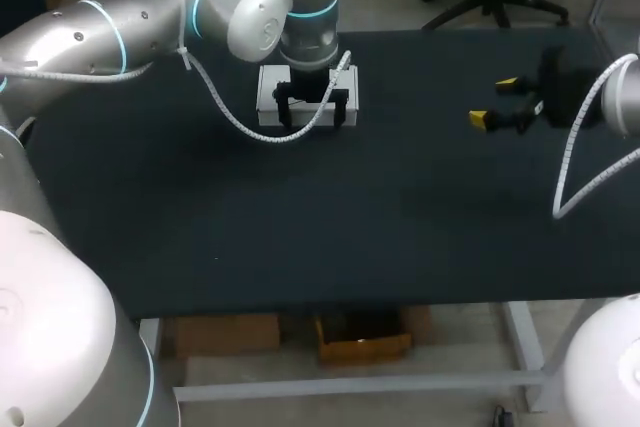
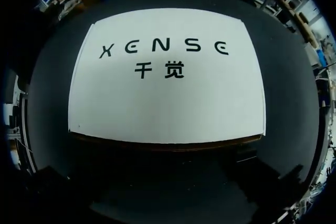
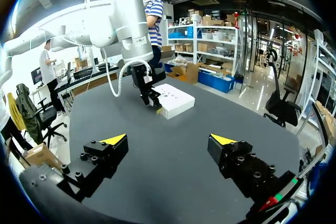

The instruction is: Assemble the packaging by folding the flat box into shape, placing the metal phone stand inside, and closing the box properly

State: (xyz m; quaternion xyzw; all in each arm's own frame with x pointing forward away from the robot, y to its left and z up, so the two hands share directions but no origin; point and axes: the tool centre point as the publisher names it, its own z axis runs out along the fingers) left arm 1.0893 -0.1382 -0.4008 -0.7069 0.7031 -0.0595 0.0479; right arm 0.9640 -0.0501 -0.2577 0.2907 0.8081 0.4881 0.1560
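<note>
Head view: the white box [image 1: 270, 92] is lying closed on the surface [image 1: 300, 227] under the left pincer [image 1: 313, 107] — grip impossible to tell; the right pincer [image 1: 494, 101], released, is hanging well apart from it, probably keeping clear.

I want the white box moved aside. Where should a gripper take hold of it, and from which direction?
Probably across two opposite side walls, on its shorter span, coming straight down from above. The white box lies flat on the table with its broad printed top facing up. That top gives nothing to pinch, while the low upright walls have only the left gripper's fingers against them.
</note>
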